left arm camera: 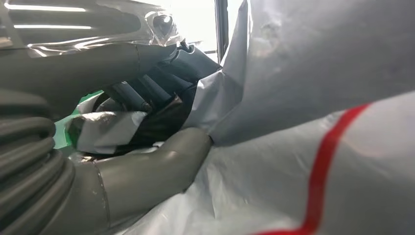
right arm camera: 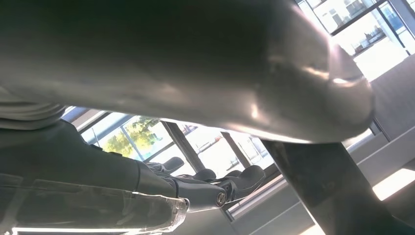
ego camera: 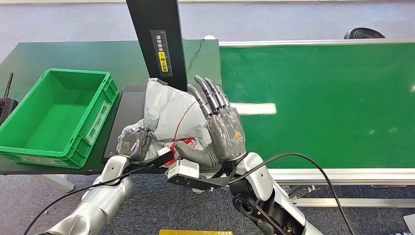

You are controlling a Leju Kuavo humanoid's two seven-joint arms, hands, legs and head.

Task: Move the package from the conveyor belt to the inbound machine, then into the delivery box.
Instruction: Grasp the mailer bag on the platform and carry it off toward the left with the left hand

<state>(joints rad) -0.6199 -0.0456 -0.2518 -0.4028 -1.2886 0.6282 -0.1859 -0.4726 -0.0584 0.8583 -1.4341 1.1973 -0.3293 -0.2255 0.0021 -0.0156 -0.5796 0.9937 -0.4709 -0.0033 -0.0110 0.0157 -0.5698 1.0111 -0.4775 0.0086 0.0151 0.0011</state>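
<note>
package between hands, beside box edge

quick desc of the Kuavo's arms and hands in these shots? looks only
Silver metallic arms with black joint hardware and black cables looping off each. Left hand and right hand are grey with darker fingers, wrapped in clear glossy plastic film. A grey ribbed cover sits at each wrist, and a small white module on a black bracket by the right wrist.
</note>
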